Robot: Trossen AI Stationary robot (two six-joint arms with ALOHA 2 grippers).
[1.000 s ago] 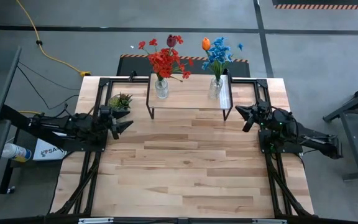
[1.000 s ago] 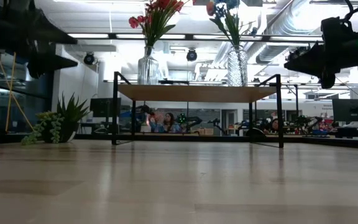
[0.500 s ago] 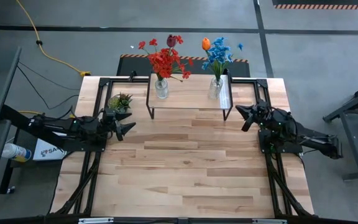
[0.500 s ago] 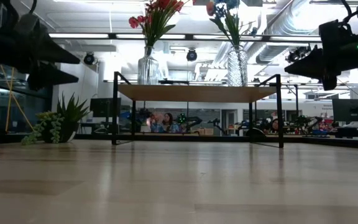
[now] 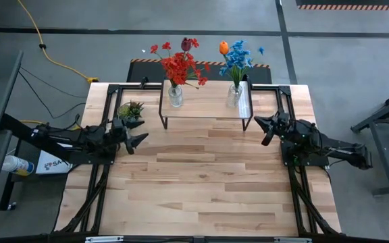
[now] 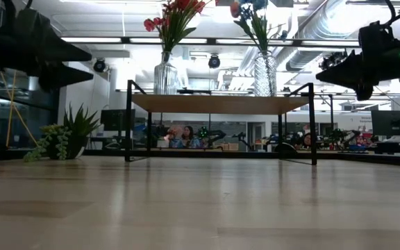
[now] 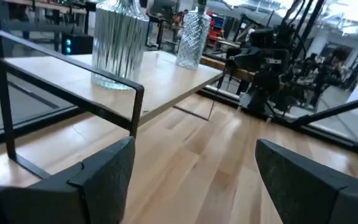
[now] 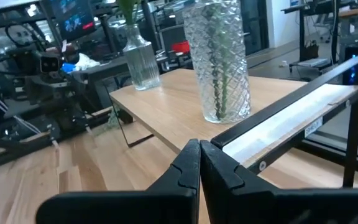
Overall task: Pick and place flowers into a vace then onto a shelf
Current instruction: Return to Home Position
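Observation:
The shelf (image 5: 206, 102) stands at the table's far middle on its black legs. Two glass vases rest by their bases on its plank top. The left vase (image 5: 175, 95) holds the red flowers (image 5: 179, 66) and a maroon tulip (image 5: 187, 44) by their stems. The right vase (image 5: 234, 94) holds the blue flowers (image 5: 238, 59) and an orange tulip (image 5: 223, 47). My left gripper (image 5: 140, 140) hovers open, level, near the shelf's left legs, with nothing between its fingers (image 7: 191, 180). My right gripper (image 5: 263, 129) hovers shut and level beside the shelf's right end (image 8: 199, 168).
A small green leafy plant (image 5: 130, 110) sits on the table just left of the shelf, close to my left gripper. Wide bare tabletop (image 5: 201, 182) lies in front of the shelf. People (image 6: 179, 135) sit in the room far behind the table.
My left gripper has sunk a little and rolled about the line it points along, staying open. The vases, flowers and shelf have kept their places.

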